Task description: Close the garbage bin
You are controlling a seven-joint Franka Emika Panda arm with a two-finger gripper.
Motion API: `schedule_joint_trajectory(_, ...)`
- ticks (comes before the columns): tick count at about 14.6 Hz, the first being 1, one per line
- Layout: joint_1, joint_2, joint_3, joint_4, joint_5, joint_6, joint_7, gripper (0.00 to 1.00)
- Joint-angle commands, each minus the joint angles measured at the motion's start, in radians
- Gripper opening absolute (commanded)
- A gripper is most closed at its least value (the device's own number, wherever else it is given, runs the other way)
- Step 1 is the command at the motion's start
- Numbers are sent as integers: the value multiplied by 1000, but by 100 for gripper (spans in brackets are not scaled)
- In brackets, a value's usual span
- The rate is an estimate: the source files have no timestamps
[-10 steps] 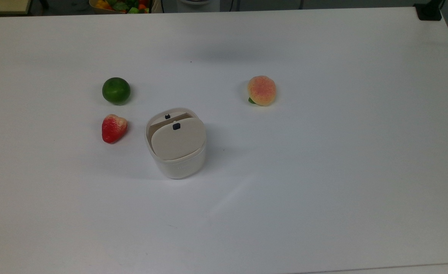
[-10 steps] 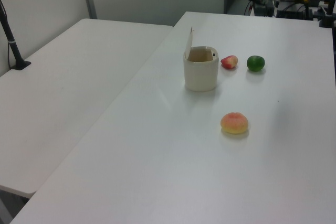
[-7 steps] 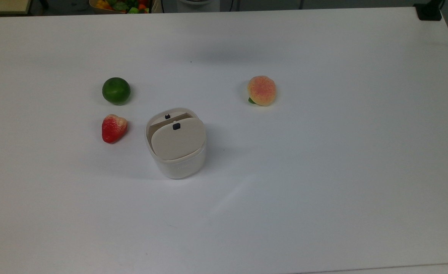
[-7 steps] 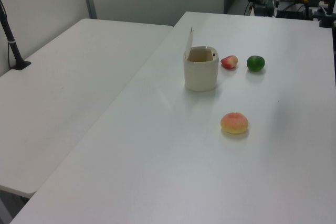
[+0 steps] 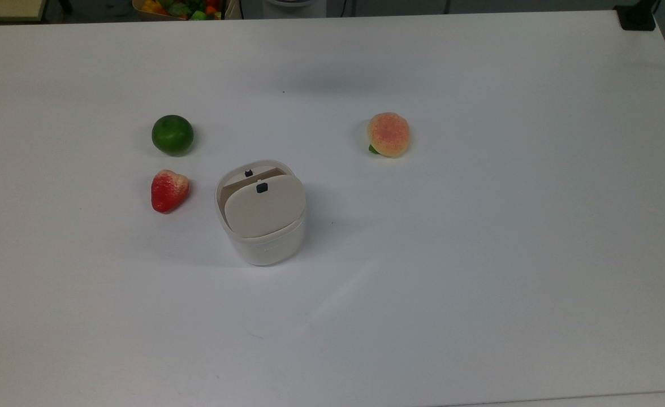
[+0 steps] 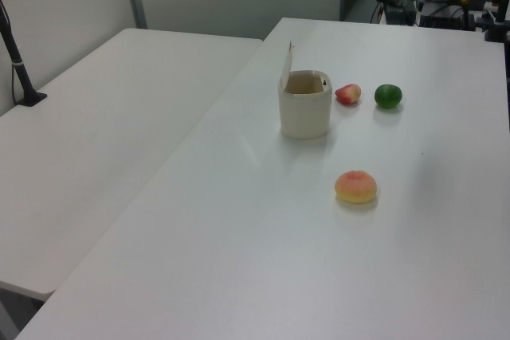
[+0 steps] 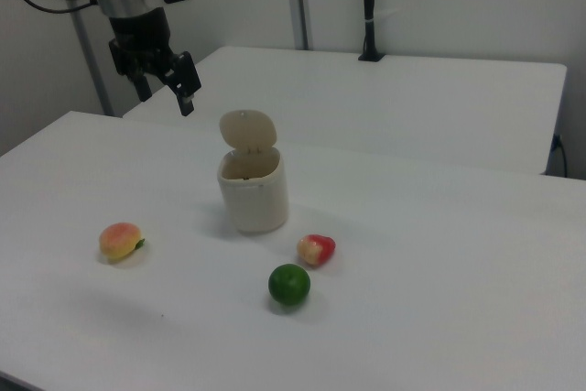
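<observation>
The garbage bin [image 5: 264,237] [image 6: 304,113] [image 7: 252,194] is a small off-white tub standing on the white table. Its beige lid [image 5: 264,204] [image 6: 285,64] [image 7: 247,128] is hinged up and stands nearly upright, with a small black tab near its free edge. In the right view my gripper [image 7: 167,93] hangs open in the air, up and to the right view's left of the bin, well apart from the lid, with nothing between its fingers.
A green lime [image 5: 172,134] [image 7: 289,285] and a red strawberry [image 5: 168,190] [image 7: 317,249] lie close beside the bin. A peach [image 5: 388,134] [image 6: 355,186] [image 7: 120,241] lies farther off. A second white table [image 6: 96,133] adjoins this one.
</observation>
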Motion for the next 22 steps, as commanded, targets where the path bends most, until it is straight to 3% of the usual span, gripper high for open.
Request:
schedule_joint_trajectory(1,4,-23,-2,-30,-4,8,-1,70)
schedule_joint_trajectory(3,4,-23,0,-30,2,10,3,45)
schedule_joint_trajectory(4,4,-23,0,-30,5,11,3,22)
schedule_joint_trajectory(5,4,-23,0,-30,9,13,2,7)
schedule_joint_trajectory(6,4,-23,1,-30,9,14,0,0)
schedule_joint_trajectory(13,12,-19,3,-42,28,46,-12,0)
schedule_joint_trajectory(19,15,7,15,-97,29,353,-14,0)
schedule_joint_trajectory(22,15,66,38,-90,29,531,-12,0)
